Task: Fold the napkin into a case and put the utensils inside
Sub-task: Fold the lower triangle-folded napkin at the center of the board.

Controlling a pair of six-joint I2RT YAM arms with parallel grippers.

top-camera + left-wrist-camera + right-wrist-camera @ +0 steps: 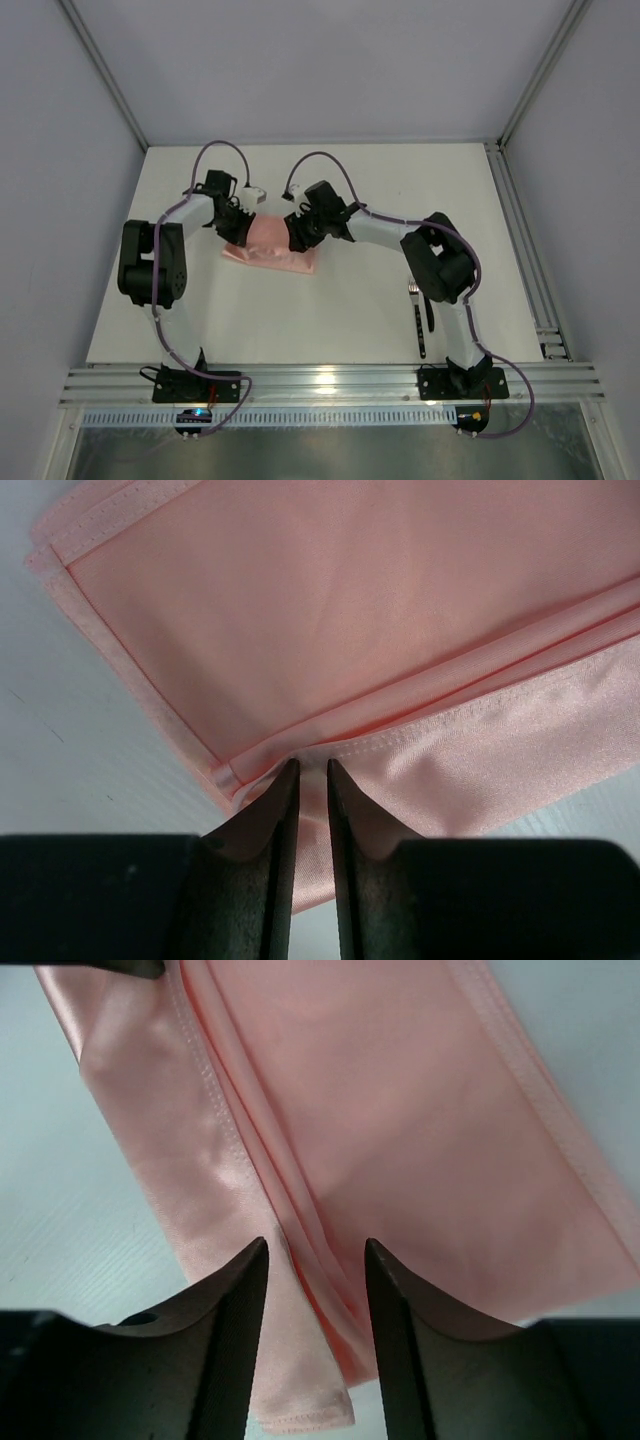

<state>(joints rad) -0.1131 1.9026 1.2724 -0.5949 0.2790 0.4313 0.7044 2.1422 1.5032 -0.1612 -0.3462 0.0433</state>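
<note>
The salmon-pink napkin (268, 252) lies folded into a layered band in the middle of the table. My left gripper (243, 222) is at its left end; in the left wrist view the jaws (312, 765) stand almost together, pinching a fold of the napkin (350, 610) at a hemmed edge. My right gripper (296, 236) is at the napkin's right end; its jaws (315, 1245) are open and straddle a lengthwise fold of the napkin (400, 1110). The utensils (422, 318), a fork with pale tines and a dark handle and a dark knife beside it, lie on the table at the right, partly behind my right arm.
The white table (330, 320) has a metal rail along its right edge (520, 240) and grey walls on three sides. My right arm's elbow (440, 265) hangs over the utensils.
</note>
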